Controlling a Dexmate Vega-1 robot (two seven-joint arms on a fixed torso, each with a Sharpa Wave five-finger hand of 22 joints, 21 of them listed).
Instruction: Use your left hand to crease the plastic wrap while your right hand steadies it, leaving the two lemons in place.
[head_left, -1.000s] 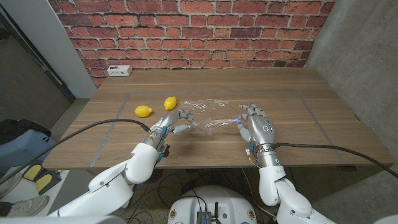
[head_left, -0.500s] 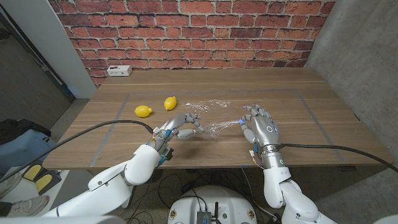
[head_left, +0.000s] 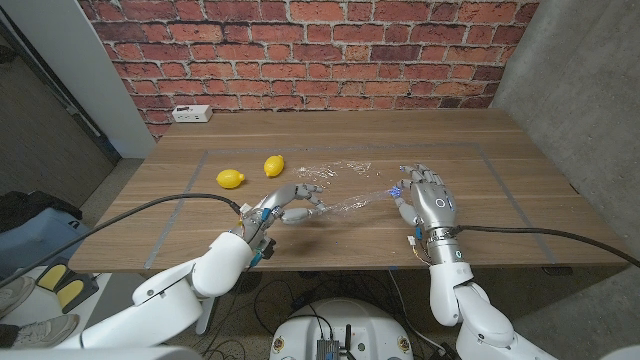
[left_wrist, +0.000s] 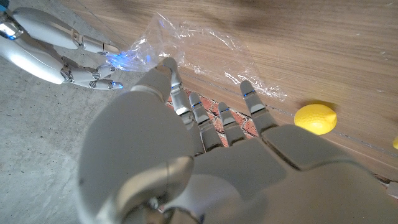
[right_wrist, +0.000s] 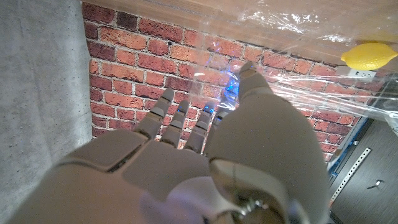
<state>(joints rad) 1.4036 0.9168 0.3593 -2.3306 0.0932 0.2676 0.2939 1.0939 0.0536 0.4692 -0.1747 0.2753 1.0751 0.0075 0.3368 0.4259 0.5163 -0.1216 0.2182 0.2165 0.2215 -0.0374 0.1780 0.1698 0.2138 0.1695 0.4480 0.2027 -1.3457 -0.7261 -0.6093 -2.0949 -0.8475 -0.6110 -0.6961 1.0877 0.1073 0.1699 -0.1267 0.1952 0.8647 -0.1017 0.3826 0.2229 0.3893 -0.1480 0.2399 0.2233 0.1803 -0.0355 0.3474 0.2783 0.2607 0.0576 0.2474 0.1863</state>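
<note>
A wooden table (head_left: 470, 215) is filling the middle of the head view, with a red brick wall (head_left: 300, 50) running across the top of the frame behind it. A crumpled sheet of clear plastic wrap (head_left: 335, 185) is lying just left of the frame's centre, its glossy folds catching the light. The left hand (head_left: 285, 205) is reaching in from the lower left, its thumb and index finger pinching the wrap's left edge. In the left wrist view the same hand's (left_wrist: 205, 155) fingers (left_wrist: 252, 106) are stretching toward the plastic wrap (left_wrist: 186, 50), with the film pinched between thumb and index finger. The right hand (head_left: 428, 198) is coming in from the lower right, sitting at the wrap's right end with its thumb and index finger pinched together on the film there. In the right wrist view the right hand (right_wrist: 205, 149) is showing its thumb and index finger pinched on the plastic wrap (right_wrist: 298, 25). Two lemons are sitting left of centre, just beyond the wrap's left edge: one lemon (head_left: 274, 165) near the film, the other lemon (head_left: 230, 179) further left and apart from it. A white power strip (head_left: 190, 114) is lying at the table's far left edge, in the upper left of the frame.
</note>
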